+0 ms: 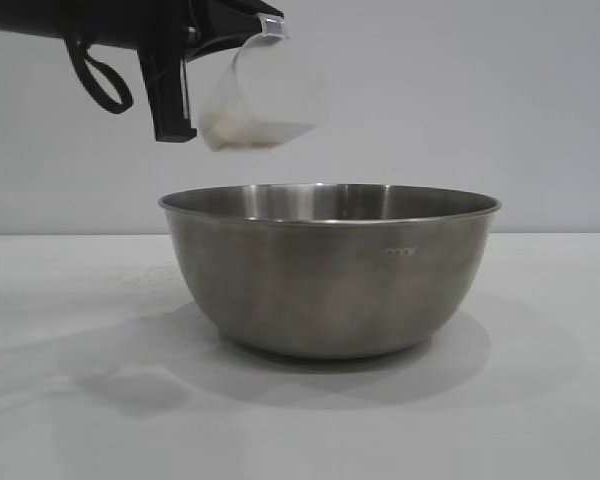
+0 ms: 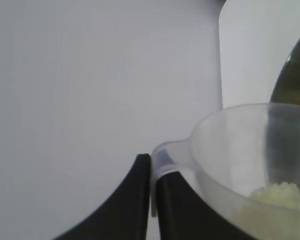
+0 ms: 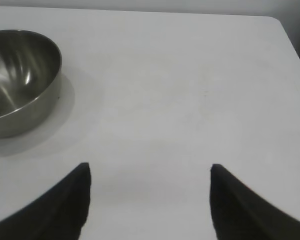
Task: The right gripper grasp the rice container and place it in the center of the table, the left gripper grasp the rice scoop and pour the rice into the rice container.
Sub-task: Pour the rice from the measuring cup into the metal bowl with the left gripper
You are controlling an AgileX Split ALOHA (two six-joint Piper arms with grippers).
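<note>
Steel fills the middle of the exterior view: the rice container (image 1: 330,270) sits upright on the white desk (image 1: 70,400), its thin rim level and faint small lettering showing on its right side. Above it, toward the upper left of the frame, the left gripper (image 1: 185,75) reaches in from the left edge and holds the rice scoop (image 1: 255,95) in the air, over the left part of the bowl and clear of its rim. The scoop is tilted, and the rice (image 1: 235,128) lies heaped in its lowest part, still inside the cup.

In the left wrist view, the left gripper's black fingers (image 2: 177,205) are clenched on the scoop's side handle at the lower middle of the frame; the translucent cup (image 2: 230,145) takes up the lower right, with pale yellowish grains (image 2: 282,194) gathered at its bottom edge. A dark curve of the bowl (image 2: 295,75) shows at the right edge.

In the right wrist view, the right gripper (image 3: 150,200) hovers over bare desk (image 3: 190,90), its two fingers spread wide apart and grasping nothing. The bowl (image 3: 20,82) stands well apart from it, in the upper left of that frame.
</note>
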